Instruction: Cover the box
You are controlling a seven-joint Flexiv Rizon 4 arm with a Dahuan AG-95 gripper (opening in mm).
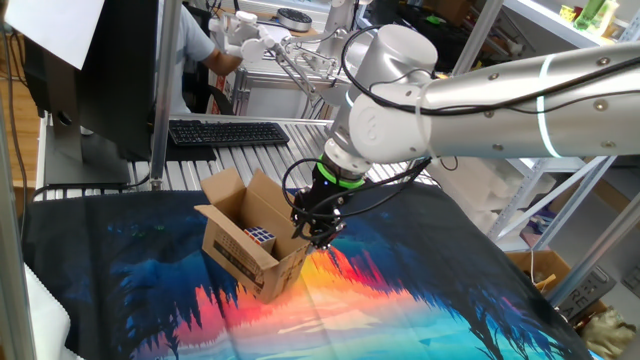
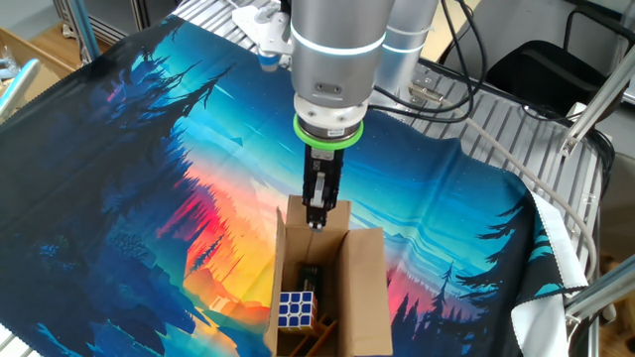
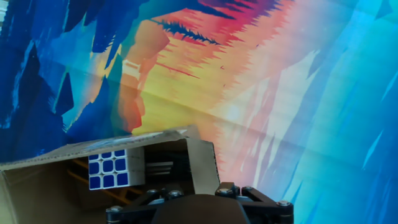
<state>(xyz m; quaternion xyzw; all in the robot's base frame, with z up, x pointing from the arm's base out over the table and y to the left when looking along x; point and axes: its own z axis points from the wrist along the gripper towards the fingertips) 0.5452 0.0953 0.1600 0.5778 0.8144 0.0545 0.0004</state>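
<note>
The box (image 1: 238, 255) is brown cardboard with black print on its long side and stands on the painted cloth with its flaps up. It also shows in the other fixed view (image 2: 363, 283) and in the hand view (image 3: 37, 186). A puzzle cube (image 1: 261, 236) lies inside it, also seen from the other side (image 2: 296, 309) and from the hand (image 3: 108, 169). My gripper (image 2: 316, 210) points down with its fingers close together at the top edge of one end flap (image 2: 298, 223). In the first fixed view my gripper (image 1: 318, 230) is at the box's right end. The hand view hides the fingertips.
The colourful cloth (image 1: 420, 300) covers the table. A black keyboard (image 1: 228, 132) and a monitor (image 1: 100, 70) stand behind it, with a person (image 1: 200, 45) further back. Metal frame bars (image 2: 585, 109) and cables (image 2: 466, 69) lie by the arm's base.
</note>
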